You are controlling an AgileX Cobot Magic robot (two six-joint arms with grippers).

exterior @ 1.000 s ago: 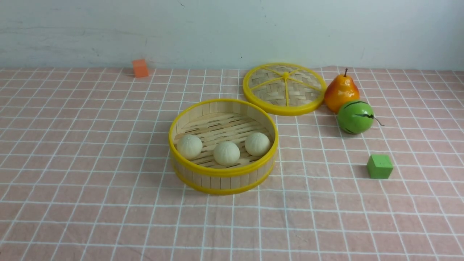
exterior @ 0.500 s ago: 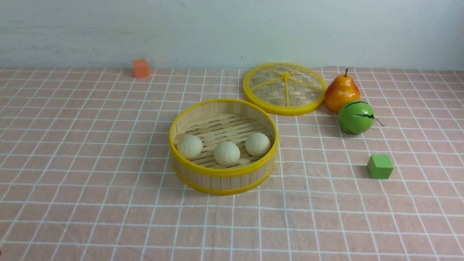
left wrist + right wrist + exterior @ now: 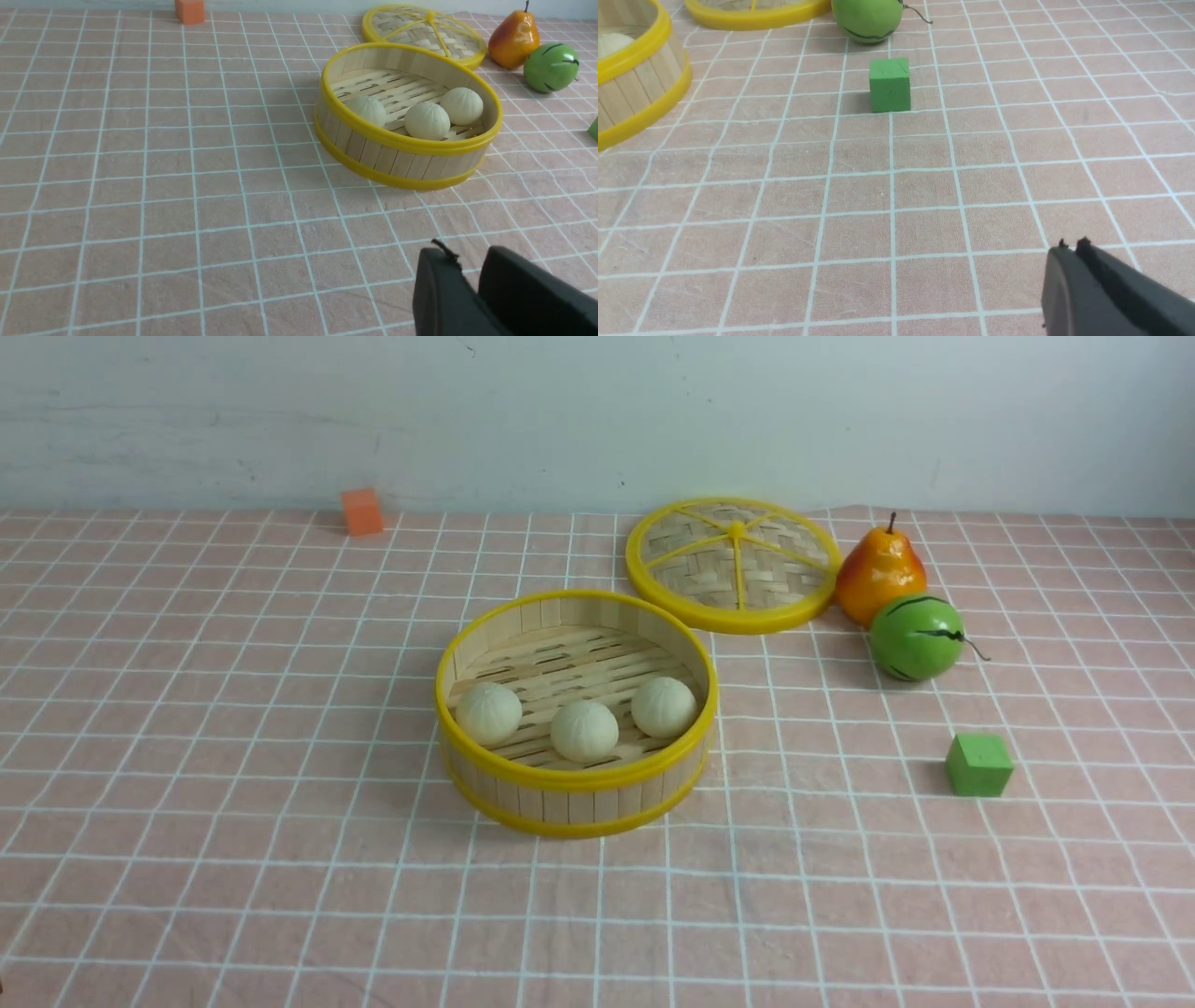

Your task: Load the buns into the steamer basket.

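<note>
1. Three buns [image 3: 583, 730] sit in a row inside the steamer basket [image 3: 574, 780], mid table [image 3: 233, 756].
2. Left tool [image 3: 472, 275] narrow, empty, near side.
3. Right tool [image 3: 1073, 252] pressed together, empty.

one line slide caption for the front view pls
Three buns sit in a row inside the steamer basket; its lid, a pear, a green fruit and two cubes rest nearby.

I see only matte black fingers of the left gripper [image 3: 472, 275] and the right gripper [image 3: 1071, 252], with small frayed tips.
</note>
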